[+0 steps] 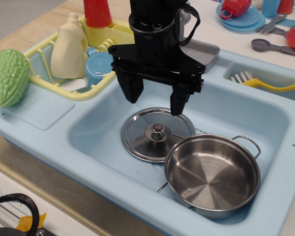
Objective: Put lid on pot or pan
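Pale wooden countertop showed along the left and lower edges, and set into it was a light blue moulded plastic toy sink (pixel 88 137) with a smooth, slightly glossy basin and a flat ribbed draining ledge on its left side. No brand, label or writing could be read on anything in view.

On the basin floor lay the flat round shiny steel lid (pixel 140 135), its small round metal knob (pixel 158 131) pointing up at the centre. Its right edge was tucked under, or touching, the rim of the shallow round stainless-steel pan (pixel 212 175), which sat upright and empty in the basin's right front corner, thin wire loop handles at its rim. The lid was not on the pan.

Above the lid hung the black robot gripper (pixel 155 98), its two blocky fingers spread apart and holding nothing, the right fingertip close to the lid's back edge.

A yellow plastic dish rack (pixel 96 86) at the back left held a cream plastic bottle (pixel 69 46), a light blue cup (pixel 98 68) and a red cup (pixel 97 12). A bumpy green bitter gourd toy (pixel 9 77) rested on the ledge. A yellow-handled brush with white bristles (pixel 265 83) lay in a side compartment on the right. Beyond were a grey tray (pixel 204 51), a blue plate (pixel 246 19) bearing a red cup (pixel 234 7), and a grey spoon (pixel 273 46). A looped black cable and a bit of orange tape showed at the bottom left corner.
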`<action>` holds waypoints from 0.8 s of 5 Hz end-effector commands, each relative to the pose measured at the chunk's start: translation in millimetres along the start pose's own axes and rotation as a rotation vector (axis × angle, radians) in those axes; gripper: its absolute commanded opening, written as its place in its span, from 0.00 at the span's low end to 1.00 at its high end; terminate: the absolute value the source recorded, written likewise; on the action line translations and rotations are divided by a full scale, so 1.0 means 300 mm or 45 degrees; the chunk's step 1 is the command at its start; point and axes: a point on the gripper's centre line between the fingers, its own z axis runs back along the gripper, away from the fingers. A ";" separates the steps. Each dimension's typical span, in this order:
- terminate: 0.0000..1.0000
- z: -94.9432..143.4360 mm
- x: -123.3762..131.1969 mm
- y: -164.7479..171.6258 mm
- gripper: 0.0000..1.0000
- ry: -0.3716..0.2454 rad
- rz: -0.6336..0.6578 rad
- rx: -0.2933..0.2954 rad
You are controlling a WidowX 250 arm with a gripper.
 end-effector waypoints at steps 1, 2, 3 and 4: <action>0.00 0.000 0.000 0.000 1.00 0.000 0.000 0.000; 0.00 -0.028 -0.006 0.004 1.00 -0.012 0.013 0.009; 0.00 -0.068 -0.002 0.005 1.00 -0.012 0.020 -0.001; 0.00 -0.083 0.002 0.004 1.00 -0.013 0.025 -0.003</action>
